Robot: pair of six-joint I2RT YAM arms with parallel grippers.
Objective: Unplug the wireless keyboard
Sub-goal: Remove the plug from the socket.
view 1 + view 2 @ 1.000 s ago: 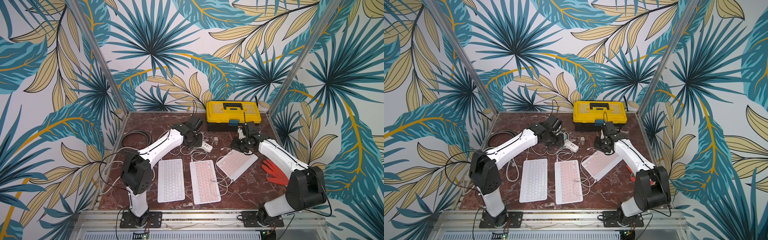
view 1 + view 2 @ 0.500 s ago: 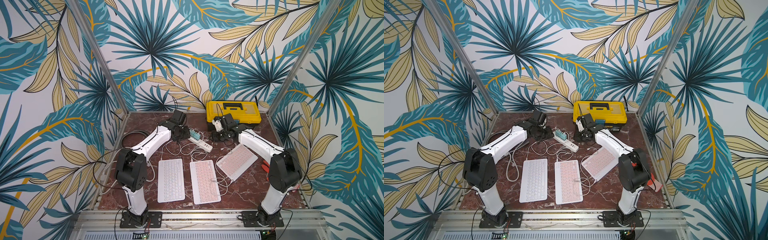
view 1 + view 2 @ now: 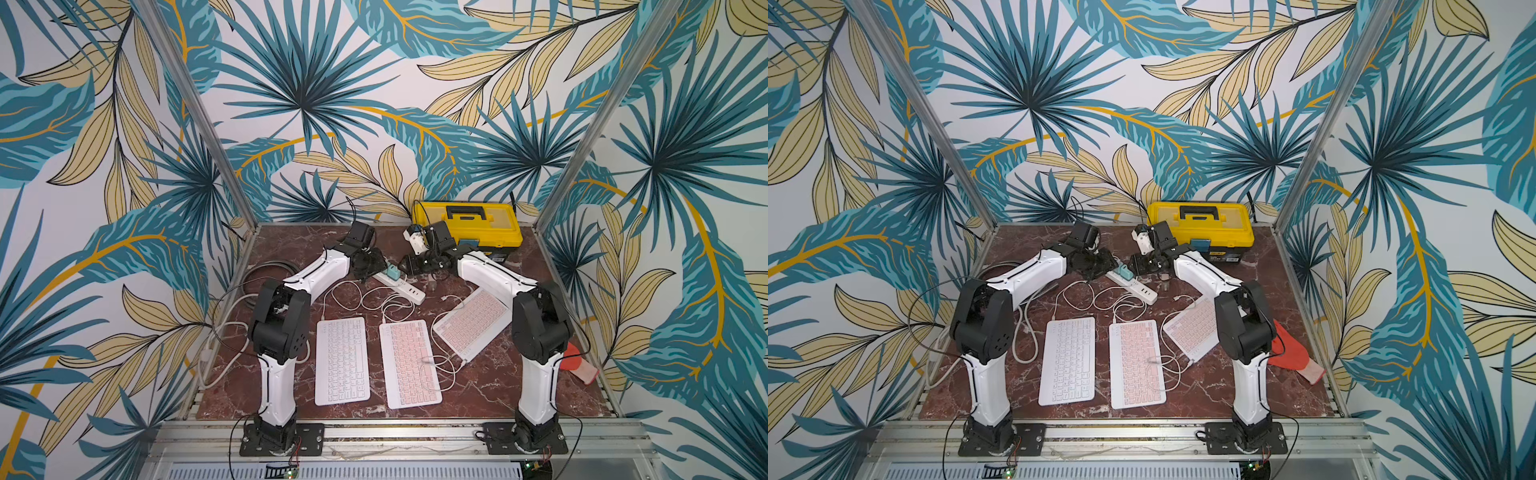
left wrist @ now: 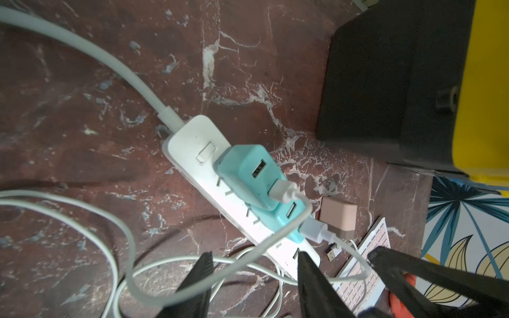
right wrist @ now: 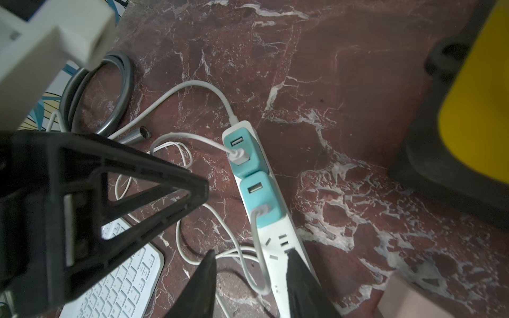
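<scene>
Three wireless keyboards lie in front: a white one (image 3: 341, 359), a pink one (image 3: 409, 363) and a tilted pink one (image 3: 471, 322). White cables run back from them to a white power strip (image 3: 401, 284) (image 4: 192, 143) that carries two teal USB adapters (image 4: 248, 170) (image 5: 260, 198), each with a plug in it. My left gripper (image 3: 374, 266) (image 4: 253, 256) hangs open over the strip's near end, a cable crossing between its fingers. My right gripper (image 3: 409, 264) (image 5: 251, 252) faces it from the other side, open, with the strip and a cable loop below its jaws.
A pink adapter (image 4: 337, 217) and a loose USB plug (image 4: 333, 252) lie on the table beside the strip. A yellow toolbox (image 3: 467, 222) stands close behind the right gripper. A grey cable coil (image 3: 266, 274) lies at the left, a red glove (image 3: 579, 365) at the right edge.
The right arm has swung from the tilted keyboard's far end to the power strip. The left gripper moved forward and down beside the adapters. Both jaws stand wider.
</scene>
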